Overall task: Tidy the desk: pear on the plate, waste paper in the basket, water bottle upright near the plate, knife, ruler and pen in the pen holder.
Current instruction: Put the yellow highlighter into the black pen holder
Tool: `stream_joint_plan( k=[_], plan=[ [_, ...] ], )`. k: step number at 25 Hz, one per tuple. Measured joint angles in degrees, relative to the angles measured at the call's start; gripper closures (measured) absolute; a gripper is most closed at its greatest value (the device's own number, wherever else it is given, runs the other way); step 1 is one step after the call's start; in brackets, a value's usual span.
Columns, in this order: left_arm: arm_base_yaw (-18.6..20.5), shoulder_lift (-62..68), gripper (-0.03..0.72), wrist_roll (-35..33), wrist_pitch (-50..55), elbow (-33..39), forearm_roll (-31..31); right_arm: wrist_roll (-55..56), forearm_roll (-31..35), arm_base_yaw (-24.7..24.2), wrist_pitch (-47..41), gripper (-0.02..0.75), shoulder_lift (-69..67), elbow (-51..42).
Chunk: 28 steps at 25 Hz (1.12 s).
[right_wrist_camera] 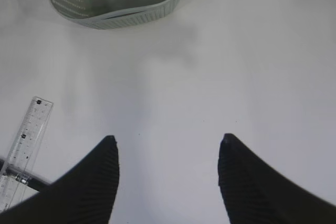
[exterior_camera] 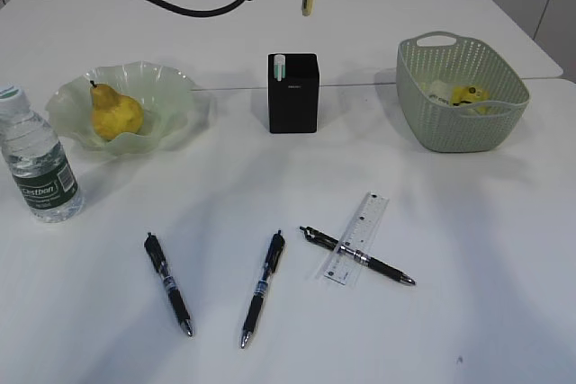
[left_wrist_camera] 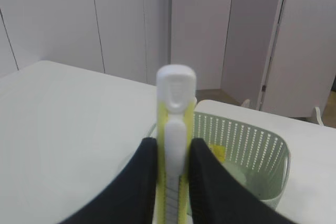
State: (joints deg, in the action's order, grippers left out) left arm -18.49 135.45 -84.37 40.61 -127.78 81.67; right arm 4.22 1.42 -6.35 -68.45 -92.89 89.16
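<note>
Knife (left_wrist_camera: 176, 145): clamped between my left fingers (left_wrist_camera: 137, 182), yellow-and-white body upright, white cap end on top; in the exterior view it hangs at 12 o'clock, high above the pen holder (exterior_camera: 293, 93).
Left gripper (left_wrist_camera: 174, 182): clenched on the knife across its flat sides, high on the body.
Right gripper (right_wrist_camera: 167, 156): fingers spread wide, nothing between them, hovering over bare desk (right_wrist_camera: 252, 66).
How the knife handles: I judge it light, stiff plastic, smooth enough to slip; a grip across the flat sides seems right, and it should drop tip-first into the holder.
Pen holder: black box at desk centre, something pale green and white already standing in it.
Ruler (exterior_camera: 355, 238): at 5 o'clock from the holder, lying across one pen (exterior_camera: 358, 256); clear, thin, flat on the desk, so I expect it to be hard to pinch.
Other pens (exterior_camera: 168, 283): two more lie loose at 7 o'clock from the holder.
Pear (exterior_camera: 115, 114): on the plate (exterior_camera: 171, 78), at 9 o'clock from the holder.
Bottle (exterior_camera: 38, 155): upright, just beside the plate at its 7 o'clock.
Basket (exterior_camera: 459, 123): at 3 o'clock from the holder, yellow paper (exterior_camera: 468, 94) inside.
Hard to see: my left arm is cut off at the top edge of the exterior view; the knife's lower end is hidden in the wrist view, its blade state unclear; my right arm is absent from the exterior view.
</note>
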Motion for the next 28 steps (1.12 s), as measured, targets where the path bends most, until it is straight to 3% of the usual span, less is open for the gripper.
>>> stream_joint_plan(
  k=[11, 19, 28],
  plan=[
    [0.0, 5.7, 0.578, -14.5, -1.2, 0.0, 17.2, 0.0, 0.0, 0.0, 0.4, 0.265, 0.0, 0.0],
    [0.0, 6.1, 0.579, -20.7, -3.2, 0.0, 19.0, -0.1, 0.0, 0.0, 0.5, 0.265, 0.0, 0.0],
    [0.0, 7.6, 0.579, -21.9, -4.1, 0.0, 19.8, -0.2, 0.0, 0.0, 1.1, 0.265, 0.0, 0.0]
  ],
)
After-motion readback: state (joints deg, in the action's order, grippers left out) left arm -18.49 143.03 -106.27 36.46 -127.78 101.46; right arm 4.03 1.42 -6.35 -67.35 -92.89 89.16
